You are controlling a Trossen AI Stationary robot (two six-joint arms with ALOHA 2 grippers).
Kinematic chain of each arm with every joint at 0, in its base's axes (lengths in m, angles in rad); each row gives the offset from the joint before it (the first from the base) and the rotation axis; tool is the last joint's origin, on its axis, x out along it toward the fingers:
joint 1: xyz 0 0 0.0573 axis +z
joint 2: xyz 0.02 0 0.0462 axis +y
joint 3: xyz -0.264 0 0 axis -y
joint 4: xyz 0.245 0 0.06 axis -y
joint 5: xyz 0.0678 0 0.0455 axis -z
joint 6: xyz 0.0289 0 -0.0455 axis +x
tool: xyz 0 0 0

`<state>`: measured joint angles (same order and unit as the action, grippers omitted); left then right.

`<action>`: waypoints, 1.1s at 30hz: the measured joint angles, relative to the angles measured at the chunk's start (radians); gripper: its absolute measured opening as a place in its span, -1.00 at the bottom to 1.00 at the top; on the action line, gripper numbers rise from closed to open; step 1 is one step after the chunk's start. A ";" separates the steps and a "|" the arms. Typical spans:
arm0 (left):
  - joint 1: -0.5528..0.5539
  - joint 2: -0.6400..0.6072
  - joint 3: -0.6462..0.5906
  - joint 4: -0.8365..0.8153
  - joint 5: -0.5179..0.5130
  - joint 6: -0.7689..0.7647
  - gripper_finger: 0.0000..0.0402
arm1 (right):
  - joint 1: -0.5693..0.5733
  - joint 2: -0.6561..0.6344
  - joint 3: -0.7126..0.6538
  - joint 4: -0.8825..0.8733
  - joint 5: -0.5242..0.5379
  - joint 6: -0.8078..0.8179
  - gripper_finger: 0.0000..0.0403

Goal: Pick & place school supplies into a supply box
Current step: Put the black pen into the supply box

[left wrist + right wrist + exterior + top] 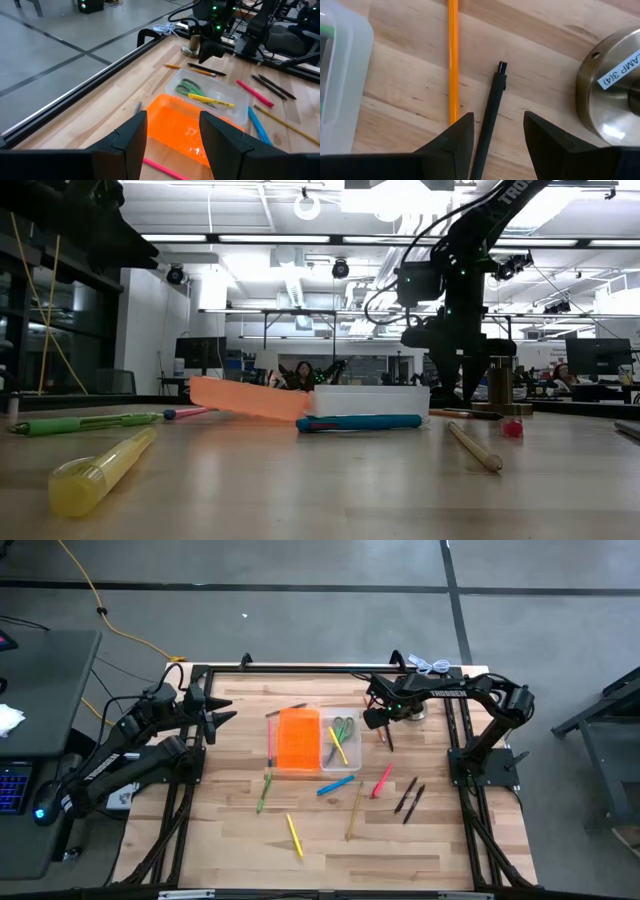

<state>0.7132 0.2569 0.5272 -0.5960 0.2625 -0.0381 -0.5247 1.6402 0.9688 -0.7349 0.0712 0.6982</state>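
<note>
Your right gripper [497, 145] hangs open over a black pen [490, 115], holding nothing; an orange pencil [452, 60] lies just beside it and a brass bell-shaped weight [615, 95] sits near. The supply box [312, 740] holds green scissors [190, 89] and a yellow marker [212, 101] in its clear half. Your left gripper [172, 135] waits open and empty near the box's orange half, with other pens scattered on the table [230, 830].

overhead camera looks straight down on the desk [230, 830]; low one sits at desk level; wrist cameras look close past their pincers; all share the supply box [315, 741]
</note>
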 joint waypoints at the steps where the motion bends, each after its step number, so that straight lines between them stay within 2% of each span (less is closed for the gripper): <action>1: 0.000 0.000 0.000 0.000 -0.005 0.000 0.04 | 0.000 0.002 0.000 0.001 0.002 0.000 -0.26; 15: 0.000 0.000 0.000 -0.004 -0.014 -0.004 0.04 | 0.010 0.165 0.006 0.006 0.002 0.000 -0.26; 23: 0.000 0.000 0.000 -0.004 -0.014 -0.004 0.04 | 0.026 0.175 0.005 0.001 0.038 0.066 -0.27; 33: 0.000 0.000 0.000 -0.004 -0.014 -0.004 0.04 | 0.037 0.177 0.003 -0.004 0.057 0.163 -0.58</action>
<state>0.7128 0.2569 0.5273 -0.6003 0.2489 -0.0418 -0.4878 1.8175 0.9718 -0.7391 0.1286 0.8614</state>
